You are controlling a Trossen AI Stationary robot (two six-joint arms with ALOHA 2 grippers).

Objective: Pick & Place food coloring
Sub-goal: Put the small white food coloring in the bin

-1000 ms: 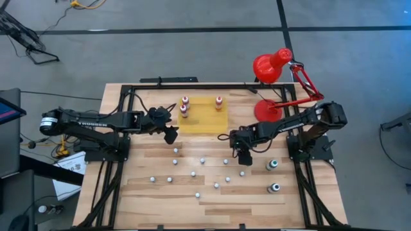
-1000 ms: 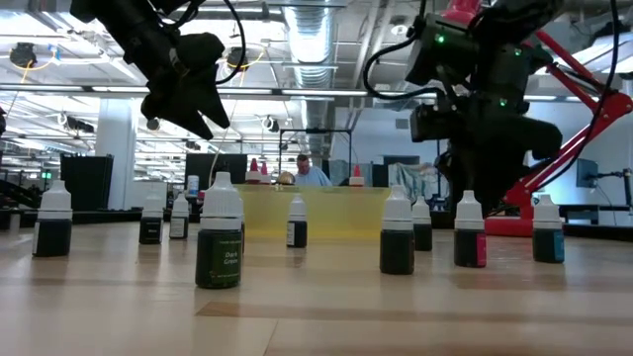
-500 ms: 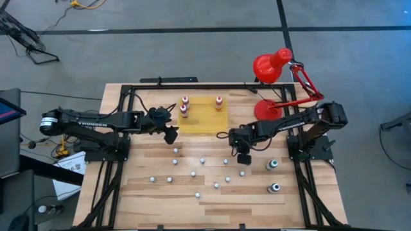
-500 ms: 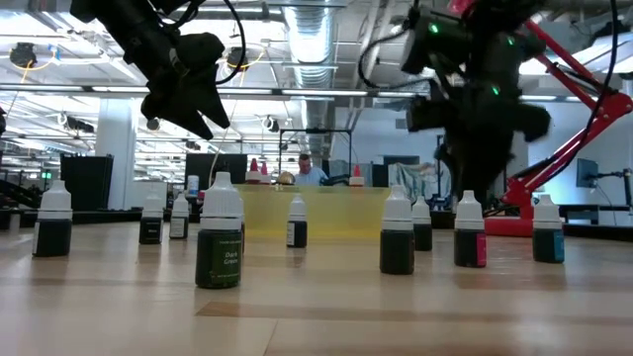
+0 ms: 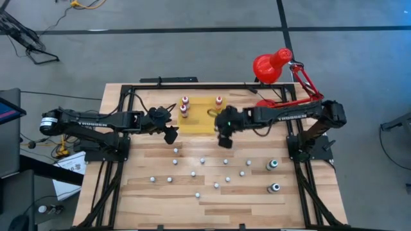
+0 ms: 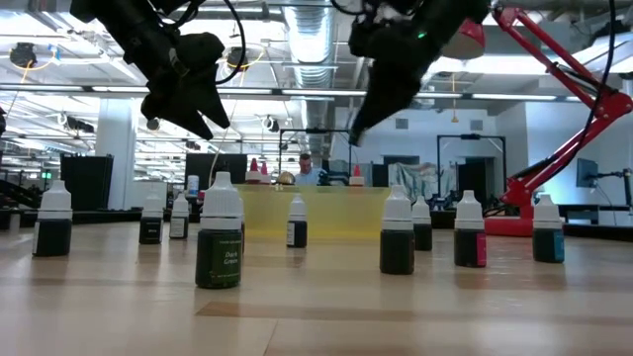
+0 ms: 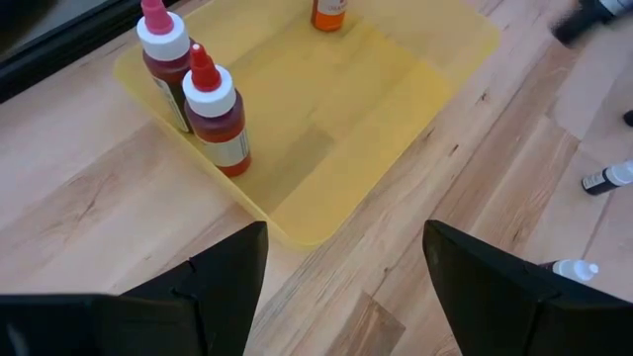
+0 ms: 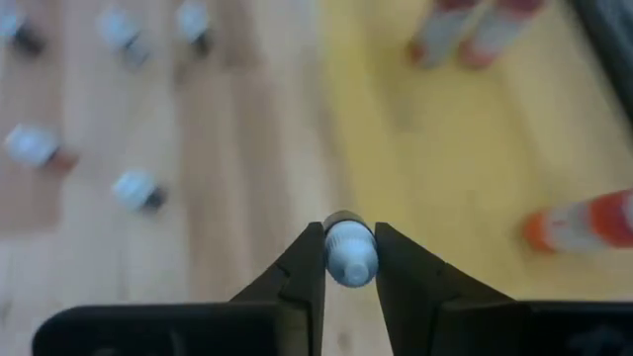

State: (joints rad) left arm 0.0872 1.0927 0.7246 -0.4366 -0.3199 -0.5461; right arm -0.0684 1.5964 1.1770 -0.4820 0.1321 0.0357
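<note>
On the left, the left gripper point(image 5: 171, 134) hangs above the table just beside the near-left corner of the yellow mat point(image 5: 200, 122); its fingers point(image 7: 213, 287) are spread apart and hold nothing. On the mat I count three bottles with red caps: two close together at the far-left edge point(image 5: 184, 106) and one at the far-right edge point(image 5: 219, 101). So I judge that a small part of the job is done.

More to the right, the right gripper point(image 5: 225, 139) is at the near-right edge of the mat, raised above the wood. In its wrist view the jaws are closed on a small white-capped dropper bottle point(image 8: 346, 250), which would probably be the fourth bottle on the mat.

About ten small white-capped bottles point(image 5: 202, 161) stand scattered on the near half of the table, and two bigger ones with dark rings point(image 5: 273, 165) stand at the right. Much work is left.

The carried bottle's colour is hidden by its cap. From above, the small bottles are only white dots. In the low view the bottles overlap and cannot be counted well.
</note>
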